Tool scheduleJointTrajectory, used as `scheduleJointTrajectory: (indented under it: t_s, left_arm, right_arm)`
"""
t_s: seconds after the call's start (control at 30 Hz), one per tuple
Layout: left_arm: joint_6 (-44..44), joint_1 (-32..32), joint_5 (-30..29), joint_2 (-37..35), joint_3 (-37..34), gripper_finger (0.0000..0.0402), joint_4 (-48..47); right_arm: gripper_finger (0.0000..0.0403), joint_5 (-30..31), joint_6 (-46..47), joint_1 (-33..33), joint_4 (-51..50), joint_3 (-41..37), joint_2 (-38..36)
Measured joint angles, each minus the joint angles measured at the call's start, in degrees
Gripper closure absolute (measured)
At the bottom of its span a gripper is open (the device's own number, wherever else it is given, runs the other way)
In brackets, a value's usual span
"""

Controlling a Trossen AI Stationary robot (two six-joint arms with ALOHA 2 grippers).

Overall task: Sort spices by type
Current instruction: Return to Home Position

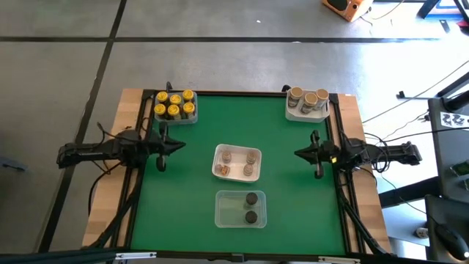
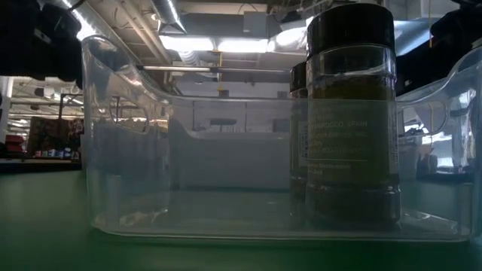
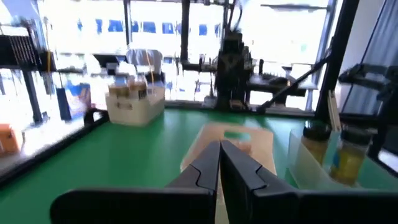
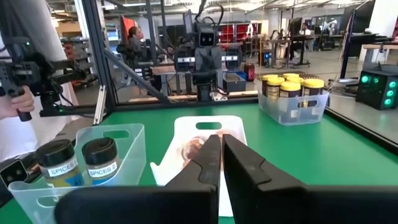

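The green rectangular tabletop [image 1: 183,191], framed in pale wood, fills the middle of the high view. The dark left arm [image 1: 102,152] lies across its left border and the dark right arm [image 1: 374,154] across its right border, the two pointing inward at each other. The left pincer [image 1: 178,145] hovers just inside the left border, its fingers [image 3: 205,168] clenched together on nothing; the right pincer [image 1: 299,153] hangs just inside the right border, likewise clenched and empty, its fingers [image 4: 208,158] pressed side by side.

Four bins stand on the green, apart from one another:
- a clear rectangular plastic bin [image 1: 229,209] sits at centre, nearest the edge at the bottom of the high view;
- a white rectangular plastic bin [image 1: 238,163] sits just behind it, between the two pincers;
- a smaller clear plastic bin [image 1: 179,119] occupies the far left corner;
- a pale plastic bin [image 1: 306,116] occupies the far right corner.

The spice jars are all inside bins:
- six small yellow-lidded jars [image 1: 175,99] are packed upright in two rows in the far left bin;
- four grey-brown-lidded jars [image 1: 251,156] sit in the white central bin, two by two;
- a tight cluster of tan-lidded jars [image 1: 310,98] sits in the far right bin;
- two black-lidded jars [image 1: 251,198] stand upright in the right half of the near clear bin, one behind the other in the low view, with the rest of that bin bare.
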Motion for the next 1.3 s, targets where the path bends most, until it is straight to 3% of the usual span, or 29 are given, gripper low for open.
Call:
scheduleJointTrajectory:
  t_s: [1.3]
  left_arm:
    - [-0.12, 0.50, -1.32, 0.30, 0.24, 0.0391, -0.25]
  right_arm:
    - [0.0384, 0.16, -0.02, 0.01, 0.39, -0.17, 0.34]
